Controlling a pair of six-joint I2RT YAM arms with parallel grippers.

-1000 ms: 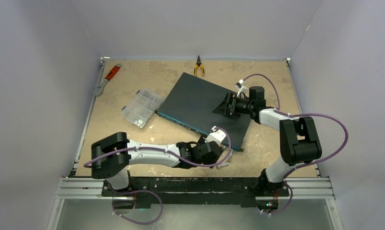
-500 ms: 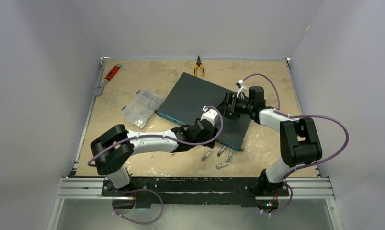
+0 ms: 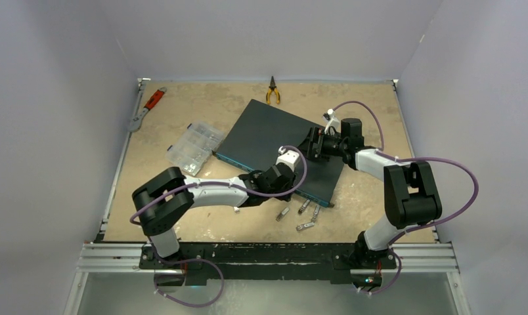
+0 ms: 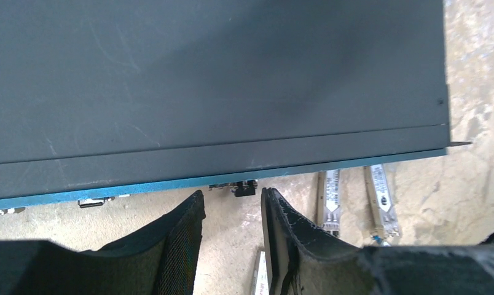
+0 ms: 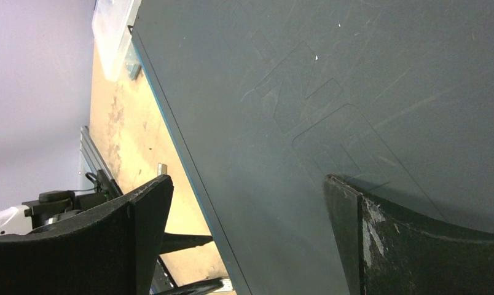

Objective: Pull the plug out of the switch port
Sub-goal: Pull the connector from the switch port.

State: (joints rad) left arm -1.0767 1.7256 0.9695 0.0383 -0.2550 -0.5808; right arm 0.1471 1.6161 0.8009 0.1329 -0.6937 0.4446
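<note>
Lying near switch (image 3: 274,141) front edge: loose modules (image 3: 305,226), clear box (image 3: 194,147).

1. The switch (image 3: 268,141) is a large, flat, rectangular dark-teal metal box with a scuffed top. It lies flat on the surface (image 3: 202,98), turned at an angle.
2. Its long, thin front face has a blue edge and points toward the near left.
3. The plug (image 4: 245,188) is a small dark piece seated in that blue face, sticking out a little, right of the face's middle.
</note>
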